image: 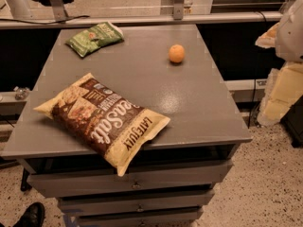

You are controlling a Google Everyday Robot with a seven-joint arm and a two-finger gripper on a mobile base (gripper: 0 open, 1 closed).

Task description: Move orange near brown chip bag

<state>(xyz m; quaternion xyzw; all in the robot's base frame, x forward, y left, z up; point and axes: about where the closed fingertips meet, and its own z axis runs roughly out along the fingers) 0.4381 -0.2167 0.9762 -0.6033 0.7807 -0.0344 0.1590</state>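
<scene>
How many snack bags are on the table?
2: the brown chip bag front left, the green bag back left. None seems hidden. The gripper hangs right of the table.

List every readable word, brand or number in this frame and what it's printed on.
"Sea Salt": white lettering on the brown chip bag.
"LATE JULY": dark letters on that bag's yellow end.
Smaller print higher on that bag: too small to read.
Green snack bag: print unreadable.
Orange, gray table: no text.
Gripper, at the right edge beside the table: no text readable.
</scene>
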